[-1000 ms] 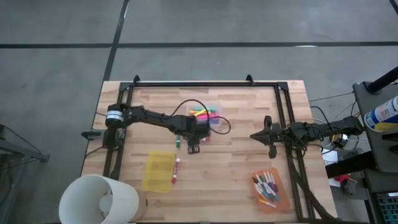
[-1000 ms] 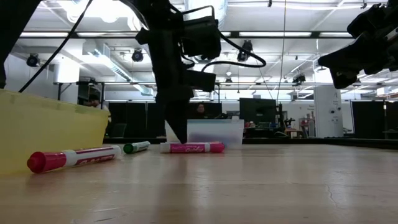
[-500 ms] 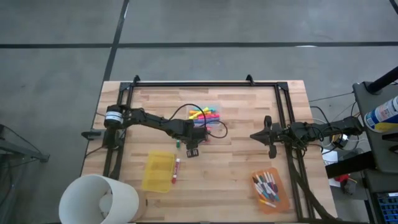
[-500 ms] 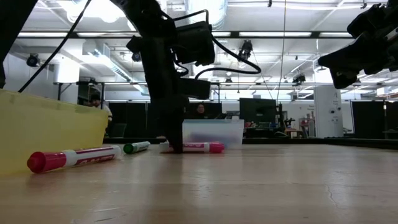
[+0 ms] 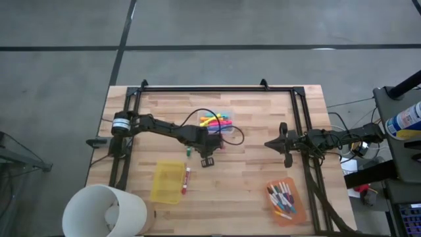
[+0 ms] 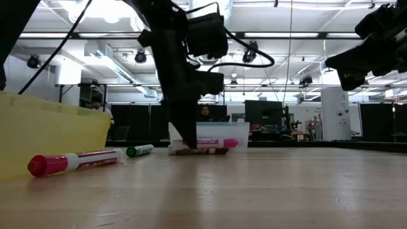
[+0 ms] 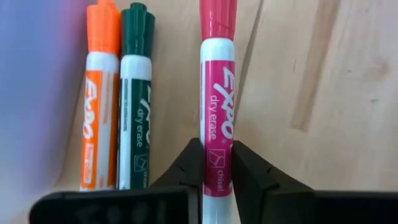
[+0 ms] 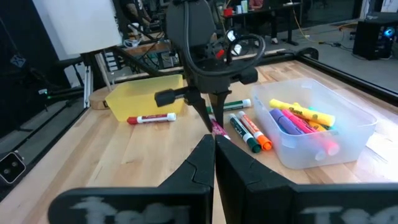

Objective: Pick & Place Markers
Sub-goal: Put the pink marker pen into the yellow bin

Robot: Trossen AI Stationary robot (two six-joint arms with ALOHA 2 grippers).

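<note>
My left gripper [image 5: 208, 150] stands just in front of the clear bin [image 5: 218, 121] of neon markers and is shut on a pink-capped white marker [image 6: 205, 144]. An orange and a dark green marker [image 7: 119, 99] lie side by side on the table beside it. A green-capped marker [image 6: 140, 151] and a red one [image 5: 186, 179] lie by the yellow bin [image 5: 167, 181]. My right gripper [image 5: 283, 143] is shut and empty, hovering at the table's right. My left gripper pinches the pink marker's barrel [image 7: 216, 155] between its two fingers [image 7: 185, 167], on the half away from the cap. The fingers come from above, pointing down, and lie across the marker. The marker hangs nearly level, a little clear of the table.
An orange bin [image 5: 283, 200] with several markers stands at the near right. A large white round tub [image 5: 105, 212] is at the near left corner. A black rail frame [image 5: 217, 88] runs along the far edge and both sides.
My left gripper has gone down onto the pink marker lying in front of the clear bin, taken hold of it, and raised it slightly off the table. The marker stays nearly level.
</note>
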